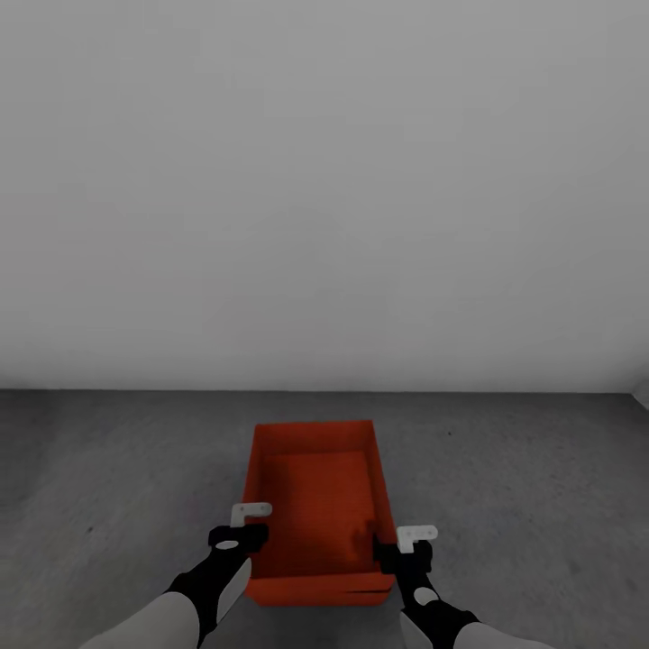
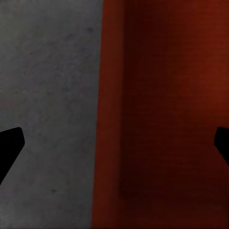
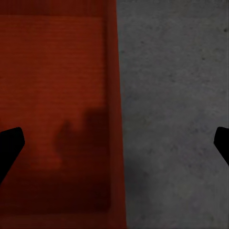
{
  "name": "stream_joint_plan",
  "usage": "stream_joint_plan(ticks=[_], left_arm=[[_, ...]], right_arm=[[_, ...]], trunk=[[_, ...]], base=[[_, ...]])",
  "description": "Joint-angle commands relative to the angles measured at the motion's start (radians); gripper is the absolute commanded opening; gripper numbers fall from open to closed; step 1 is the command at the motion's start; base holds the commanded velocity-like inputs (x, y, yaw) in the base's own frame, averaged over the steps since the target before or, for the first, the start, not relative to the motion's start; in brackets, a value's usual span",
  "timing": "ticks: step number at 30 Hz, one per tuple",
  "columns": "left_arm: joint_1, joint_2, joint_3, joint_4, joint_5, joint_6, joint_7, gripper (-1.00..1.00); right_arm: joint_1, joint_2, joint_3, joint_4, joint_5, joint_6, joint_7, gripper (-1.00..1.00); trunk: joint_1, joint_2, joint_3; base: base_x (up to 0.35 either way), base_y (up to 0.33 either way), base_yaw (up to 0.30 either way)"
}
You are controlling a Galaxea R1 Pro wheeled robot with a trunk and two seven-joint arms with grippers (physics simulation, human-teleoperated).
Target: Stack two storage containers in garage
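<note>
One orange-red open-top storage container sits on the dark grey concrete garage floor, close in front of me, and it is empty. My left gripper hangs over the container's left wall near its front corner. It is open, with one finger outside the wall and one over the inside. My right gripper is open the same way over the right wall. Neither gripper's fingers touch the walls. The living room is out of view.
A plain grey-white wall rises a short way behind the container. Bare concrete floor spreads to both sides. A pale corner edge shows at the far right.
</note>
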Motion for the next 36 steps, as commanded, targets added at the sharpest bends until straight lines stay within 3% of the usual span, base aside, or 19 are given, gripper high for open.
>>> stream_joint_plan(ticks=[1,36], left_arm=[[0.000,0.000,-0.008,-0.001,0.010,0.003,0.006,1.00],[0.000,0.005,-0.005,0.000,0.013,0.009,0.005,1.00]], right_arm=[[-0.001,0.000,0.008,0.001,-0.007,-0.002,-0.004,1.00],[-0.001,0.000,0.008,0.001,-0.006,-0.002,-0.009,1.00]], trunk=[[-0.004,0.007,0.002],[-0.138,0.252,0.112]], base=[[0.000,0.000,0.000],[0.000,0.000,0.000]])
